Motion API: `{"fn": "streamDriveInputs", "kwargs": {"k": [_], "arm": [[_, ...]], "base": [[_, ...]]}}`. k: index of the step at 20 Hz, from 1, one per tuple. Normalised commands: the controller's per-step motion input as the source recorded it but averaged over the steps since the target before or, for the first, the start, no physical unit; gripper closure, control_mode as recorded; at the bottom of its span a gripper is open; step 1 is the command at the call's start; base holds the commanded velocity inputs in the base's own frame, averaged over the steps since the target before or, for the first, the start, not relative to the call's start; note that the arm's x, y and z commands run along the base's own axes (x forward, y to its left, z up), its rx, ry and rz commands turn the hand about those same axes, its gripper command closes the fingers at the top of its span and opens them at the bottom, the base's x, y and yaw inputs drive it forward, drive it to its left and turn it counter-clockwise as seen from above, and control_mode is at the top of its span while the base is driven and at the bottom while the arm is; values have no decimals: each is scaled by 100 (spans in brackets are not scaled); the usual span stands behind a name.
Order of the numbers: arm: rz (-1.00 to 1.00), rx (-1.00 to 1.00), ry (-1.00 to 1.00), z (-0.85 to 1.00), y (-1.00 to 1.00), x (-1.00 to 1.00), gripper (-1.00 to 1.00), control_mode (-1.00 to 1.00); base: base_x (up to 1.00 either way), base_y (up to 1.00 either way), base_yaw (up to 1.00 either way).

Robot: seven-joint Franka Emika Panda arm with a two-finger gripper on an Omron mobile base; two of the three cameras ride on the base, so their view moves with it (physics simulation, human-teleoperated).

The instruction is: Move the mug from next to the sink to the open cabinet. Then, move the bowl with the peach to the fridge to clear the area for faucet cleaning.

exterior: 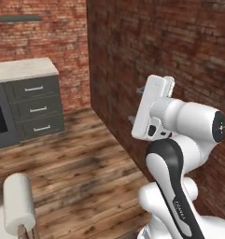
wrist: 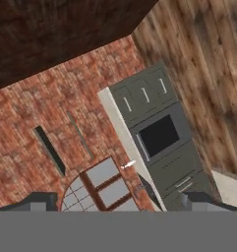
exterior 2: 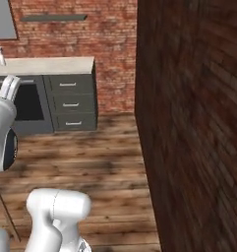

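Observation:
My gripper (exterior: 135,105) is held up at chest height, close to the dark brick wall (exterior: 156,51), with its jaws wide open and nothing between them. In the hand view its fingertips (wrist: 39,201) stand far apart at the bottom, looking across the room at a far counter. The mug, the bowl with the peach, the open cabinet and the fridge are out of view. A small white item (exterior 2: 0,55) stands on the far counter; I cannot tell whether the faucet is beside it.
A dark brick wall corner (exterior 2: 189,123) juts out on the right. Across the wooden floor (exterior: 86,158) stands a grey counter (exterior 2: 46,65) with three drawers (exterior 2: 71,103) and an oven (exterior 2: 26,103). A white cylinder (exterior: 18,203) sits at lower left.

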Motion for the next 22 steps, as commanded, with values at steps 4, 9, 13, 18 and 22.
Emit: {"fn": "streamDriveInputs", "kwargs": {"k": [4, 9, 13, 18, 22], "arm": [[0, 0, 0, 0, 0, 0, -100, 100], [0, 0, 0, 0, 0, 0, -100, 100], [0, 0, 0, 0, 0, 0, -100, 100], [0, 0, 0, 0, 0, 0, -100, 100], [0, 0, 0, 0, 0, 0, -100, 100]], "base": [[100, 0, -4], [100, 29, 0], [100, 67, 3], [100, 91, 7], [100, 100, 13]]}}
